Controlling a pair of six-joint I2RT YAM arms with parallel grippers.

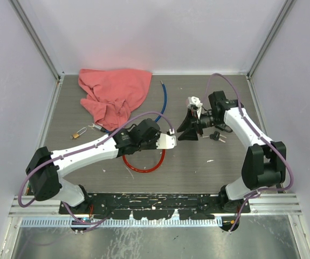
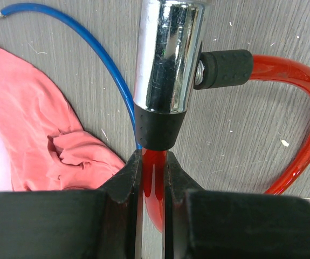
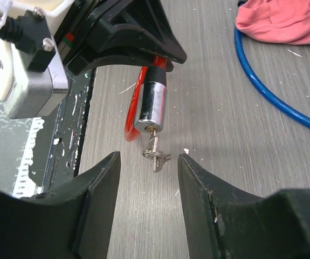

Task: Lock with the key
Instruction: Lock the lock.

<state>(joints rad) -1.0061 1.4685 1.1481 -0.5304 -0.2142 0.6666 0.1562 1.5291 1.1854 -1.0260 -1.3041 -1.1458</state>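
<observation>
Grey table (image 1: pixel 225 172); left hand (image 2: pixel 153 162) on lock (image 2: pixel 168 59), right hand (image 3: pixel 147 157) level, seemingly at key (image 3: pixel 156 156)

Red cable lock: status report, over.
Left end effector shut on red cable lock. Right end effector open, flanking small silver key seated in chrome barrel. No obstruction.

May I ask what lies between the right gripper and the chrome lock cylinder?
A small metal key, seated in the end of the chrome lock cylinder, reaches toward the right gripper; the right wrist view shows it.
</observation>
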